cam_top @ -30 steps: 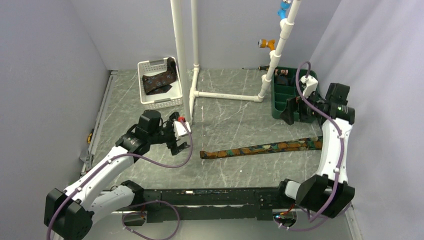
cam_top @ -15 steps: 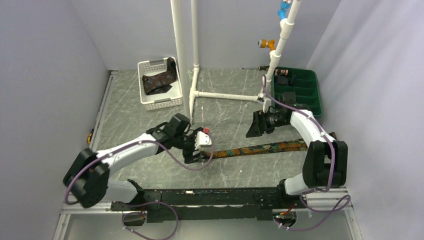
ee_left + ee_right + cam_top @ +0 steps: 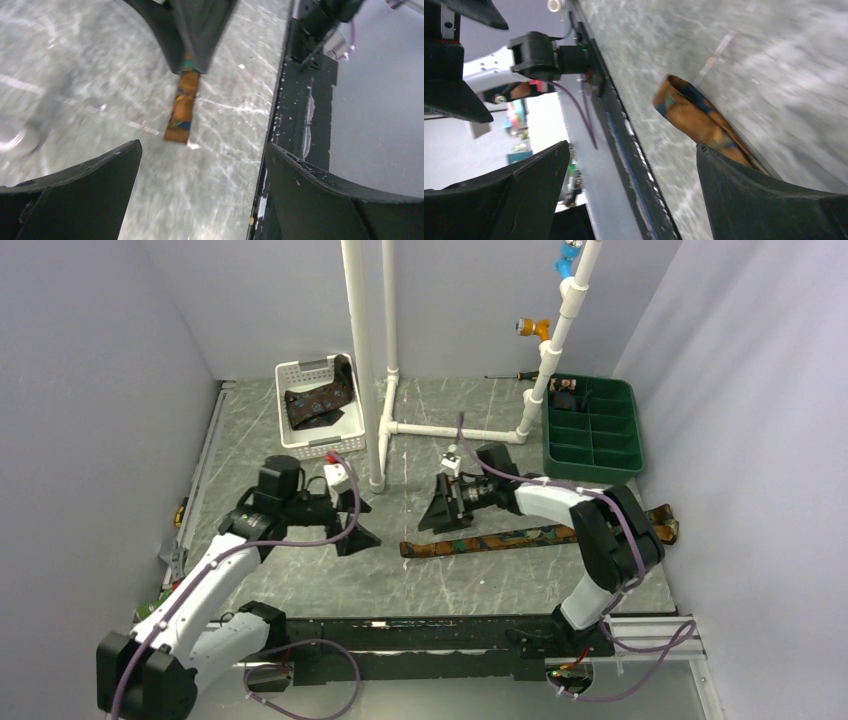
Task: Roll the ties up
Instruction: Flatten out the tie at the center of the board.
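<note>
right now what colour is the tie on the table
The tie is mottled orange and teal on brown; left wrist view.

A white pipe frame (image 3: 362,350) stands at the back of a grey-green marbled bench (image 3: 480,580). Pale lilac walls (image 3: 90,360) close in behind it and on both sides. Left of the frame sits a white basket (image 3: 325,447), right of it a green compartment tray (image 3: 600,445). Well in front of the frame, a black rail (image 3: 420,630) edges the bench. The light is even and soft.
</note>
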`<state>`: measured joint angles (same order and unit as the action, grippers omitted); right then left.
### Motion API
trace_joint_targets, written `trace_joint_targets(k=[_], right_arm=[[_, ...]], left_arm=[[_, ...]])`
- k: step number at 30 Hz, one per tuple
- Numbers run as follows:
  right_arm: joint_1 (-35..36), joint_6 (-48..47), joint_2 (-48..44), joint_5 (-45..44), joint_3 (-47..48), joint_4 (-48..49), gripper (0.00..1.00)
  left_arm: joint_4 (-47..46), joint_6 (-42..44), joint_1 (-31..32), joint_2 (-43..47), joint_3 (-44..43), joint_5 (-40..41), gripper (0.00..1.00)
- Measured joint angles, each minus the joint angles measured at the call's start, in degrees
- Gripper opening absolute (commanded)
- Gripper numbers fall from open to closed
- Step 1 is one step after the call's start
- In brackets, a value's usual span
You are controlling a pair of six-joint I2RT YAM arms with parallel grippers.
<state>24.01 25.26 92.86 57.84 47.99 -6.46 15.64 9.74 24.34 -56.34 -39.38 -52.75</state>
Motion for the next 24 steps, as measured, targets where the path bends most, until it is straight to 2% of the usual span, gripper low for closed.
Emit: trace_joint_targets(k=[3, 8, 14, 17, 24], right_arm=[[5.4, 9.01, 4.02, 0.94, -0.13, 10.23, 1.0], [12.46, 19.28, 10.27, 2.54, -0.09, 21.86, 1.0], [16.81, 24.98, 14.91, 2.99, -0.04, 30.01, 1.0], [16.79, 25.42, 19.41, 2.86, 0.2, 32.57, 0.99], [15.3, 33.68, 25.81, 10.32, 1.77, 41.75, 0.99]], left_arm=[[6.64, 0.11, -7.45, 3.85, -1.01, -1.49, 0.99], [13.92, 0.02, -13.86, 8.94, -1.01, -1.7, 0.99], [15.93, -0.35, -15.34, 12.63, -0.9, -1.29, 0.99], [15.69, -1.79, -15.52, 12.63, -0.42, -1.14, 1.0], [14.38, -5.73, -15.69, 12.07, -0.15, -1.44, 1.0]])
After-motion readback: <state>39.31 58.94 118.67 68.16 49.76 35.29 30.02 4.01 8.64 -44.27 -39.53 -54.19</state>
